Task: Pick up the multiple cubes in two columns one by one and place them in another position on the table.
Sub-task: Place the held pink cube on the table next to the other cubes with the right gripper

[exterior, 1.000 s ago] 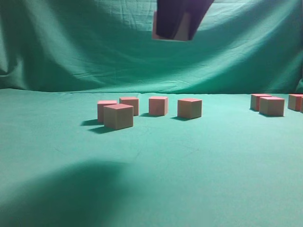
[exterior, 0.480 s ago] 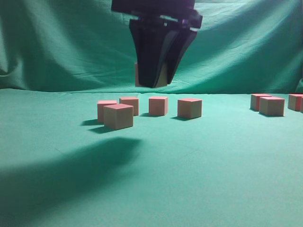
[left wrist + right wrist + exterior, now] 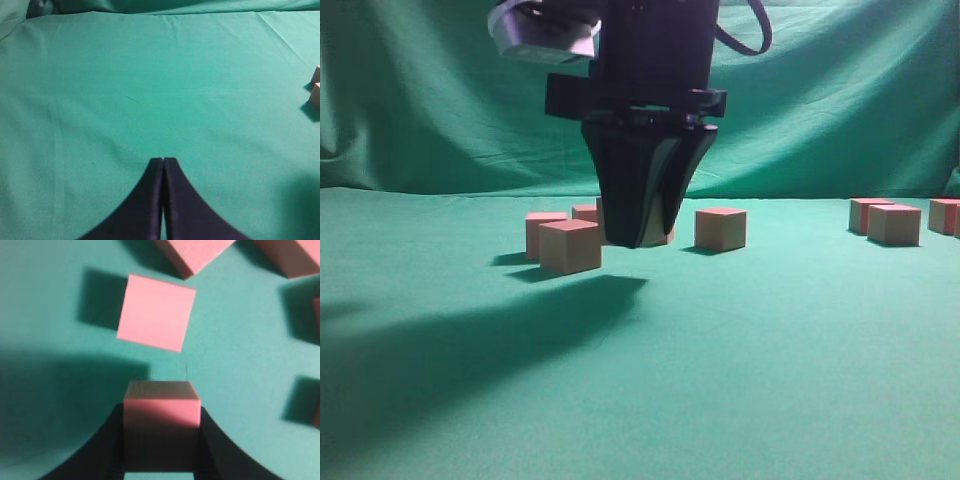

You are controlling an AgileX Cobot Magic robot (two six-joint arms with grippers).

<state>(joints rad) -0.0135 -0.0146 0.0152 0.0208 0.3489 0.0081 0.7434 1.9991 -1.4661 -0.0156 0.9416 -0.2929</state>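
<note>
One cube (image 3: pixel 161 412) sits clamped between the jaws of the right gripper (image 3: pixel 161 440), its pink top facing the wrist camera and its sides pressed by the two dark fingers (image 3: pixel 102 450). In the exterior view that gripper (image 3: pixel 642 238) hangs low over the middle of the desk (image 3: pixel 770 350), its tips close to the green cloth; whether the held cube touches the cloth cannot be told.

Just past the held cube, in the right wrist view, another cube (image 3: pixel 156 312) lies flat on the cloth, apart from it and turned slightly. More cubes show partly at the top edge (image 3: pixel 192 252) and along the right edge of that view.

In the exterior view, a near cube (image 3: pixel 570 246) stands left of the gripper with another (image 3: pixel 542 231) just behind it, and one (image 3: pixel 720 228) stands to the right of the gripper. Well apart, toward the right edge of the desk, is a second group (image 3: pixel 893 224).

The left gripper (image 3: pixel 163 162) hovers over bare cloth with its jaws pressed together, holding nothing. Two cubes (image 3: pixel 315 95) peek in at the right edge of its view. A green cloth backdrop (image 3: pixel 840 110) rises behind the desk.
</note>
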